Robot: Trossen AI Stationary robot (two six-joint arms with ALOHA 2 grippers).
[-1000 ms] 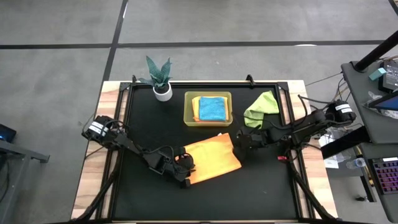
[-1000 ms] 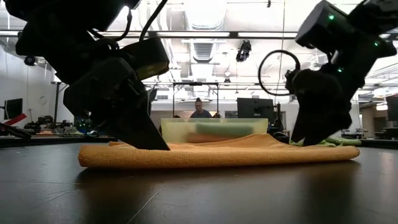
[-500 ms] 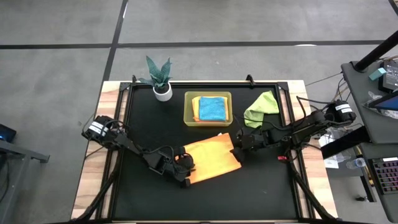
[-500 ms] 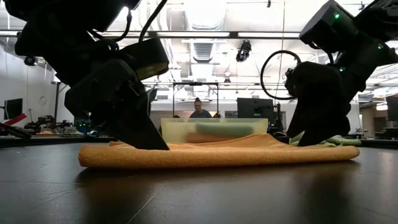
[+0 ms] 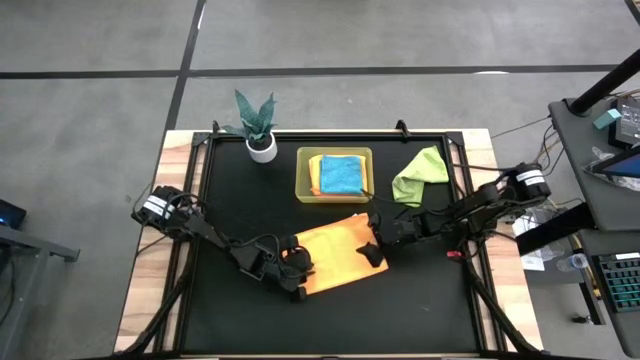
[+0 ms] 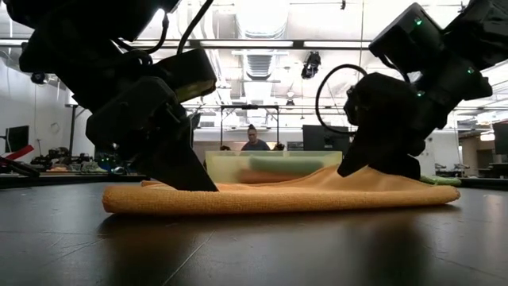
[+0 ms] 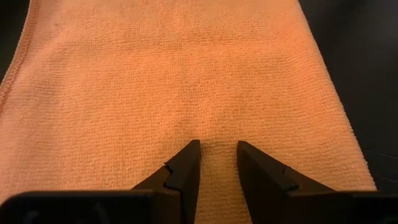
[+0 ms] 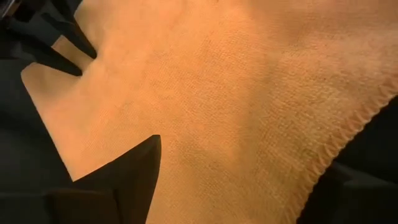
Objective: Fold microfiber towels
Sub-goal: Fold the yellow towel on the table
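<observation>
You see the flat orange-yellow microfiber towel (image 5: 338, 256) lying on the black table mat (image 5: 240, 190), a little below the centre of the high view. Your left gripper (image 5: 297, 283) presses on the towel's lower left edge, as it did one second ago; its fingers (image 7: 184, 167) stand only a little apart, with the cloth under them, not clearly pinched. Your right gripper (image 5: 371, 250) has moved left since the earlier frame and is now over the towel's right edge, its jaws wide open, one finger (image 8: 127, 168) on the cloth and nothing held. The crumpled lime green towel (image 5: 420, 175) stays at the upper right. The folded teal blue towel (image 5: 341, 174) lies in the translucent yellow-green rectangular bin (image 5: 303, 176).
</observation>
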